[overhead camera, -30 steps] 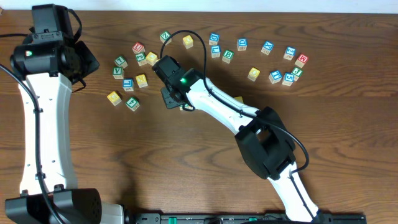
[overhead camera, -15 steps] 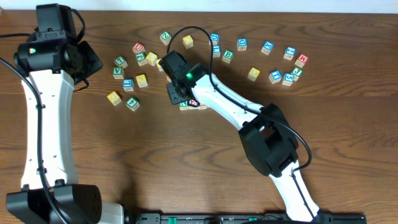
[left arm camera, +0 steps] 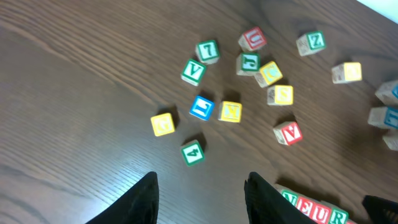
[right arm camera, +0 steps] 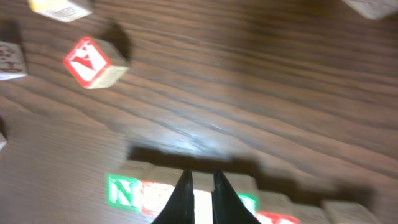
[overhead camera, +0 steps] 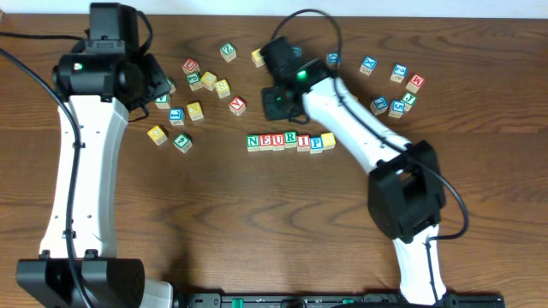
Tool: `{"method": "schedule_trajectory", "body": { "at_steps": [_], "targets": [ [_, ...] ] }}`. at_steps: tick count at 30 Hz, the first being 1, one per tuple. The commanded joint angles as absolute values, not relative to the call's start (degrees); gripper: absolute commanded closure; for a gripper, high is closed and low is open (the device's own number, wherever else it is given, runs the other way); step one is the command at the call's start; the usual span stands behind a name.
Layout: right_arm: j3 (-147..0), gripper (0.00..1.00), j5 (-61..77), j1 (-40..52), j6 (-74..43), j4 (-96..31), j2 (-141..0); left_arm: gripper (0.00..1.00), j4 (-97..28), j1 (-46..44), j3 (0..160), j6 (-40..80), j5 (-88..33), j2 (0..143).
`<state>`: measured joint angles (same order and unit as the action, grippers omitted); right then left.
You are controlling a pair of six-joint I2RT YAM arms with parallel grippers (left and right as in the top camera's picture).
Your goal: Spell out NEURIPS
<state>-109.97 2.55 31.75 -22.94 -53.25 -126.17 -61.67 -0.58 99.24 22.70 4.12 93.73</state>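
Where the dark wooden worktop (overhead camera: 257,222) is barest, at its middle, the NEURIPS row (overhead camera: 289,141) lies in one straight line. N, E, U, R, I, P read left to right in the overhead view, and a pale yellow-topped cube (overhead camera: 328,139) closes the right end beside the P. Open wood runs from the row to the near edge and out to both sides.

Toward the far edge, loose letter cubes lie scattered in a rough arc. Nearest the row is a red-lettered cube (overhead camera: 237,105), off its far left corner and apart from it. A left cluster (overhead camera: 184,115) of yellow, green and blue cubes sits further left. A right cluster (overhead camera: 396,90) of blue, red and green cubes sits well apart from the row.

The right claw (overhead camera: 276,103) hangs over the gap between the row and the far cubes, its fingers (right arm camera: 184,198) clenched almost together on nothing. The left claw (left arm camera: 199,198) is released, fingers partly apart, above bare wood by the left cluster, with a green cube (left arm camera: 192,152) just ahead of it.
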Motion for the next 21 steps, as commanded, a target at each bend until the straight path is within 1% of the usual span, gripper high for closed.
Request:
{"method": "schedule_trajectory", "body": {
  "at_steps": [1,4,7,11,14,21],
  "targets": [
    [-110.7,0.95,6.6,29.8,-20.5,-57.8,-125.0,0.56,-61.9,-2.7,98.5,23.6,3.4,94.3],
    [-110.7,0.95,6.3,29.5,-19.4,-61.5,-125.0,0.55,-61.6,-4.4,98.2,23.7,3.4,94.4],
    [-110.5,0.94,4.3,29.5,-19.1,-62.6,-125.2,0.55,-60.8,-5.9,97.5,24.4,3.4,94.4],
    [-109.4,0.94,1.9,29.7,-19.2,-59.8,-126.2,0.56,-59.0,-7.1,96.1,24.8,3.4,94.4],
    [-107.5,0.98,1.8,30.0,-19.2,-56.2,-127.2,0.56,-57.9,-7.4,94.9,24.8,3.4,94.4],
    [-102.7,0.99,1.7,30.2,-20.4,-49.2,-127.5,0.56,-57.5,-7.4,93.9,24.8,3.5,94.4]
  ]
}}
